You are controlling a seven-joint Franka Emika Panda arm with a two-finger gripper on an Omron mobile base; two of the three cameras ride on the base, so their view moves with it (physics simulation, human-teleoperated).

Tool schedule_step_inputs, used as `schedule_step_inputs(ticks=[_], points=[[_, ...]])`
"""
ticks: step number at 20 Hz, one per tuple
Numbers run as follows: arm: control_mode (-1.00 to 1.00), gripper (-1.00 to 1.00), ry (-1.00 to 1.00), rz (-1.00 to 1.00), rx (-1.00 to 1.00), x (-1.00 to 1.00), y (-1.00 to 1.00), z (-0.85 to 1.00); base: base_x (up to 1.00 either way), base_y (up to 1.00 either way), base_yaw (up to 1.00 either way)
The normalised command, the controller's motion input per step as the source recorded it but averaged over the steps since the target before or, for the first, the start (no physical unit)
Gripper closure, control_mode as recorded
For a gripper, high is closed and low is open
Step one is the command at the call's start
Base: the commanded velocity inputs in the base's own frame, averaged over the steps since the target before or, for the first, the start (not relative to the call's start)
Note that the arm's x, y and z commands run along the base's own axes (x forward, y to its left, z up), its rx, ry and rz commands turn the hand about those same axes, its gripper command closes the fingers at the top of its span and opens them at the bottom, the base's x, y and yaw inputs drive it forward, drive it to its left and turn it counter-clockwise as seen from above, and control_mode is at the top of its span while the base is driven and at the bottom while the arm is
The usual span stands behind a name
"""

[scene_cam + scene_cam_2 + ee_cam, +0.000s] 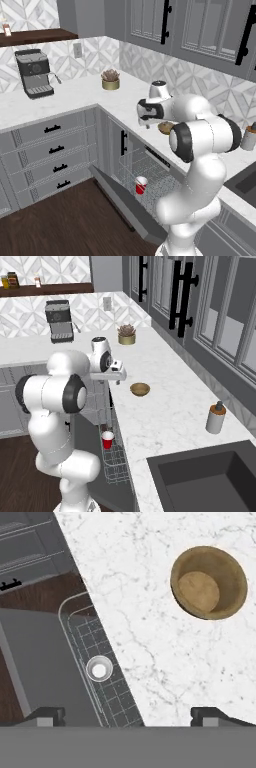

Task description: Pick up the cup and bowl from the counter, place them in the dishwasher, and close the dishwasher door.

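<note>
Red cup [107,439] stood in the dishwasher [150,177] rack; our gripper [127,714], fingers spread wide and empty, hung near the bowl [209,582].

White marble counter [170,401], tan bowl [140,389], grey soap dispenser [216,418], potted plant [126,334], coffee machine [59,321] on it

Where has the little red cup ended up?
The cup stands upright in the dishwasher's white rack, below the counter edge; the bowl sits on the counter above.
</note>
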Motion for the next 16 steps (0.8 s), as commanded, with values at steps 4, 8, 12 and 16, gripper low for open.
schedule_step_inputs(ticks=[4,8,12,16], points=[[-1.0,-1.0,0.08,0.1,0.0,0.51,-0.54,-0.34,0.0,0.0,0.0],[-1.0,-1.0,0.02,0.06,0.0,0.49,-0.3,-0.35,0.0,0.0,0.0],[-1.0,-1.0,0.0,0.05,0.0,0.48,-0.32,-0.24,0.0,0.0,0.0],[-1.0,-1.0,0.04,0.01,0.0,0.29,-0.29,-0.24,0.0,0.0,0.0]])
